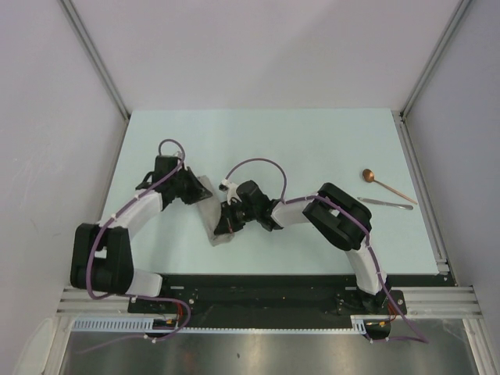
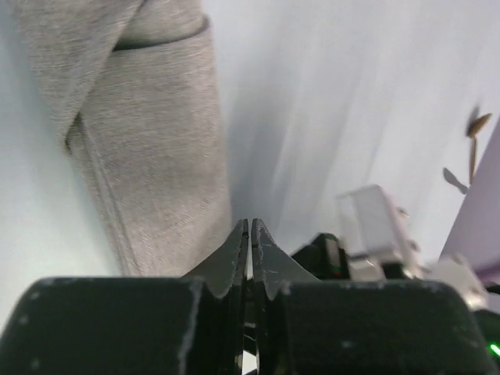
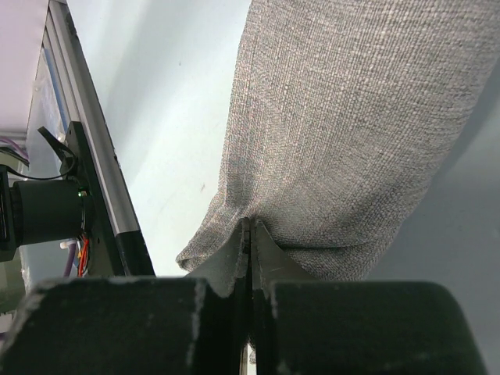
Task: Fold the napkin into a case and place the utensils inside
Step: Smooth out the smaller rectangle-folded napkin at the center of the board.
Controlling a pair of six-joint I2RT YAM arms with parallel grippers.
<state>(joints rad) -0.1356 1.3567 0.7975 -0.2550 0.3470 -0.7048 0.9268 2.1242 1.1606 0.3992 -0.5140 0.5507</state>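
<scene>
The grey-beige napkin (image 1: 212,212) lies folded into a narrow strip left of the middle of the table, between the two arms. My left gripper (image 1: 197,187) is at its far end; in the left wrist view its fingertips (image 2: 250,224) stand shut with nothing between them, and the napkin (image 2: 148,148) lies just to their left. My right gripper (image 1: 230,224) is at the near end, shut on the napkin's edge (image 3: 344,125), which puckers at the fingertips (image 3: 250,225). The utensils lie far right: a copper spoon (image 1: 387,186) and a thin silvery piece (image 1: 386,203) just in front of it.
The pale green tabletop (image 1: 312,148) is bounded by a metal rail (image 1: 422,195) along its right edge and a black rail (image 1: 258,281) at the near edge. Grey walls enclose the back and both sides.
</scene>
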